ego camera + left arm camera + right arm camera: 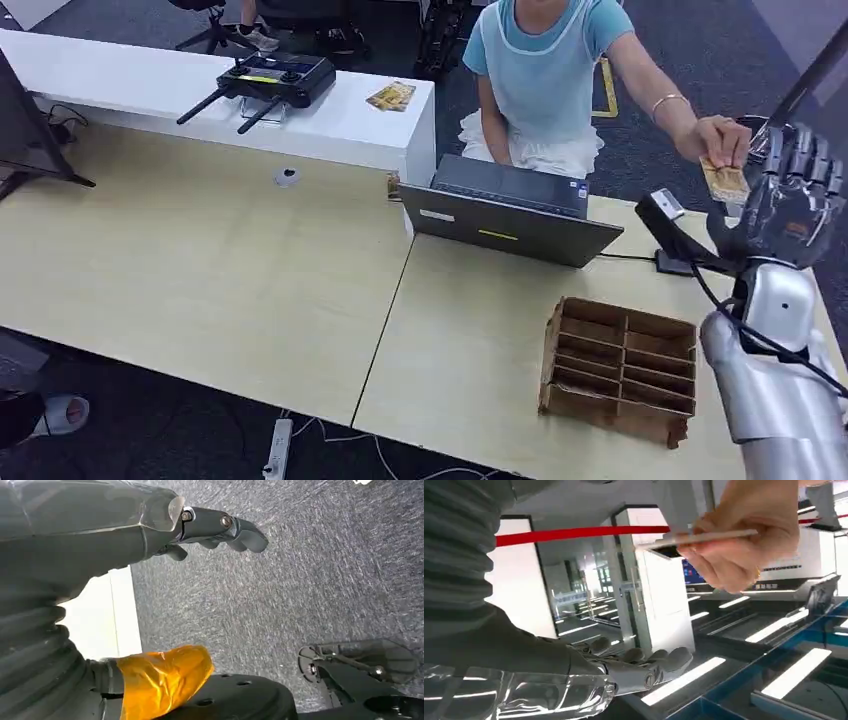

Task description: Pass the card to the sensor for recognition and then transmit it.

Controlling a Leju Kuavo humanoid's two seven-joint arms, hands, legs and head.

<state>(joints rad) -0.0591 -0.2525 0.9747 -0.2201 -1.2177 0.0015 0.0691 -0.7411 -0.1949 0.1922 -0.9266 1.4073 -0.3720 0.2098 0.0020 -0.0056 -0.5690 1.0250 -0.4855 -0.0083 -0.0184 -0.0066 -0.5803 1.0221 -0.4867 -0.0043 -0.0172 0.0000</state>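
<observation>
Desk (200,270); person's hand (722,140) holding card (724,180).

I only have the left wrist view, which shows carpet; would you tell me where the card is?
Observer: A person's hand holds the card beside the right hand.
Operator: Does the right hand grip it?
Observer: No; the right wrist view shows its fingers stretched out, apart from the card.
Operator: Where is the sensor?
Observer: A black scanner stands on the table, right of the laptop.

One laptop (512,212), one divided cardboard box (620,368), one handheld card (724,180), one remote controller (276,79).
</observation>
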